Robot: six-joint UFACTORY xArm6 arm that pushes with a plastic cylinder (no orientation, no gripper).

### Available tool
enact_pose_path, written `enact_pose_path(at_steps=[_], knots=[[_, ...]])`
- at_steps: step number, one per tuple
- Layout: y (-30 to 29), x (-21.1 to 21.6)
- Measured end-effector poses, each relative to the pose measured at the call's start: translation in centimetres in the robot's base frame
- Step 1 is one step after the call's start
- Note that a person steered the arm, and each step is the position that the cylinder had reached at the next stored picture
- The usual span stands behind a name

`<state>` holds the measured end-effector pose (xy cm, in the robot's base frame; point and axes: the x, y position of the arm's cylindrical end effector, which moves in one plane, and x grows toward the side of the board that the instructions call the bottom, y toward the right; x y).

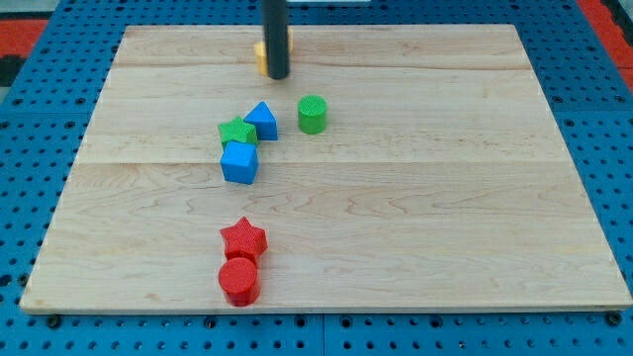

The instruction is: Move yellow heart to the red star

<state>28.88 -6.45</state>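
Note:
The yellow heart (260, 56) lies near the view's top, left of centre, mostly hidden behind my rod; its left edge and a strip on the right show. My tip (278, 75) rests on the board right at the heart's lower right side. The red star (243, 239) lies far below, toward the view's bottom, left of centre.
A red cylinder (238, 282) touches the red star from below. Between heart and star lie a green star (236, 132), a blue triangular block (261, 120), a blue cube (239, 162) and a green cylinder (312, 114). The wooden board (445, 198) sits on a blue pegboard.

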Motion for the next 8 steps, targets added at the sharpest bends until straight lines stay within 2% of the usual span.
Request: enact_pose_path(at_steps=[1,2,3,4,6,7,8], knots=[[2.6,0.7],[10.9,-7.2],[10.5,-9.2],[0.2,-8.4],[-7.7,-3.3],[-3.3,-3.6],[-4.7,-9.4]])
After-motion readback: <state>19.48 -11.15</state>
